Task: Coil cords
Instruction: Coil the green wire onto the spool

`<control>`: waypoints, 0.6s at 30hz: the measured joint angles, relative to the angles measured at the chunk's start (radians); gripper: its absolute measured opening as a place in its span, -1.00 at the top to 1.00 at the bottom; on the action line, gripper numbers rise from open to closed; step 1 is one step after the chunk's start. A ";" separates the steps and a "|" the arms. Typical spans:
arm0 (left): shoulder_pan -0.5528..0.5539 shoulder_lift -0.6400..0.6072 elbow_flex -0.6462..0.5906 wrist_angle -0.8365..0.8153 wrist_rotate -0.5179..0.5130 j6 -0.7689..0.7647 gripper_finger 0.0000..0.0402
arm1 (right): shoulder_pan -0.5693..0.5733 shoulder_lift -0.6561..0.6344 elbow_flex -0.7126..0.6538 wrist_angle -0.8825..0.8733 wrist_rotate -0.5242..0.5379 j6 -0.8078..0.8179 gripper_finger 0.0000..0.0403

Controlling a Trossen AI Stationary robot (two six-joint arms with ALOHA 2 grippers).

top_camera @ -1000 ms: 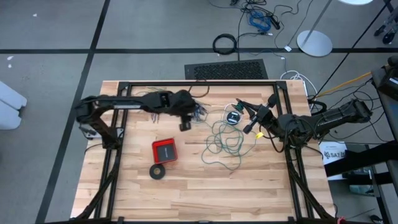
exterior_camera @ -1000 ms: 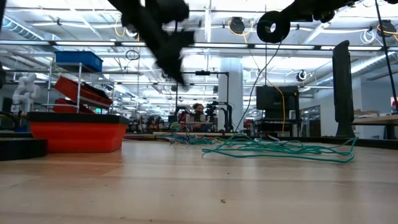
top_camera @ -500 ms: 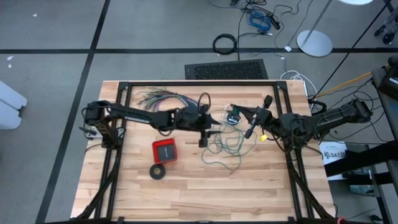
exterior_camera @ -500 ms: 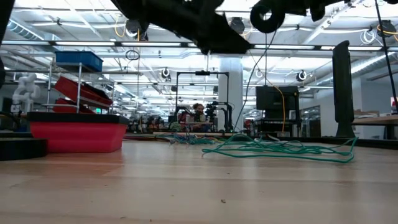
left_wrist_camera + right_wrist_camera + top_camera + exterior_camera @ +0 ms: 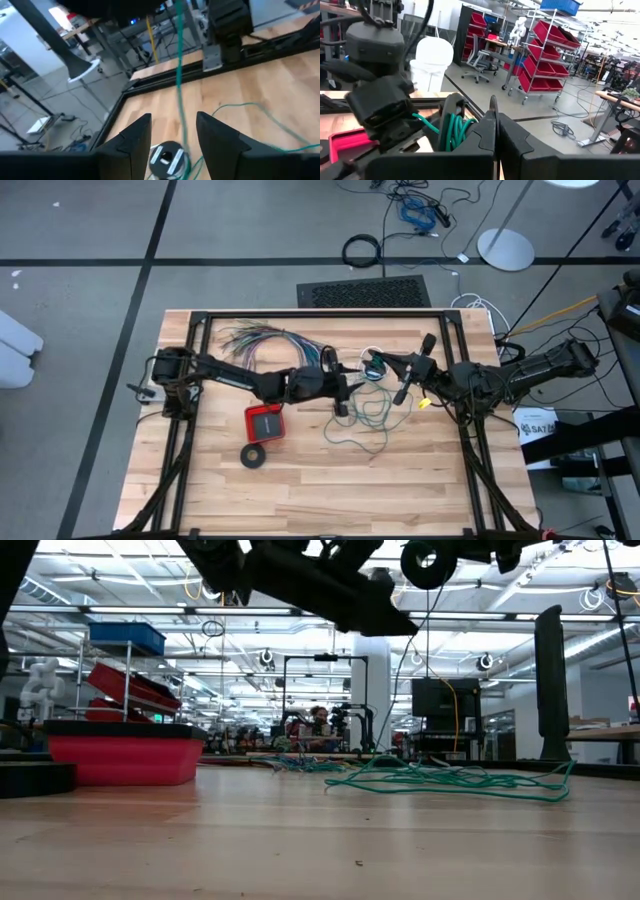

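The teal wire (image 5: 360, 418) lies in a loose tangle on the wooden table, right of centre (image 5: 450, 780). One strand (image 5: 178, 60) rises steeply from it toward my right gripper (image 5: 384, 361), which is shut above the table just right of centre. The white cord (image 5: 370, 350) loops by a black round piece (image 5: 167, 156) that rests on the table. My left gripper (image 5: 347, 392) hovers open just left of the tangle, roughly level, pointing at the round piece. The strand and the piece show between its fingers (image 5: 173, 119), apart from them. My right gripper is shut on the teal wire; several strands (image 5: 453, 131) run beside its closed fingers (image 5: 487, 135), which hide the place of contact. The gripper is about level, coming from the table's right. The wire hangs below it, its bulk lying on the table.
A red square box (image 5: 264, 421) and a black tape ring (image 5: 254, 455) lie left of the tangle. A fanned bundle of coloured wires (image 5: 265, 338) lies at the far left. The black frame rails (image 5: 320, 313) border the table. Bare wood lies toward the near edge.
My left gripper has swung from beside the coloured bundle toward the table's right, rising a little, and has tipped up from pointing downward to nearly level. It now stands at the teal tangle. The wire and my right gripper have stayed where they were.
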 joint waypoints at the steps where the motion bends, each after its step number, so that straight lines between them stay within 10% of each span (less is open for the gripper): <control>1: 0.005 0.006 0.000 0.000 -0.001 -0.001 0.18 | 0.000 0.000 0.000 0.003 -0.001 -0.001 1.00; 18: 0.042 0.099 0.000 0.101 -0.005 -0.048 0.46 | 0.000 0.000 0.000 0.010 -0.001 -0.010 1.00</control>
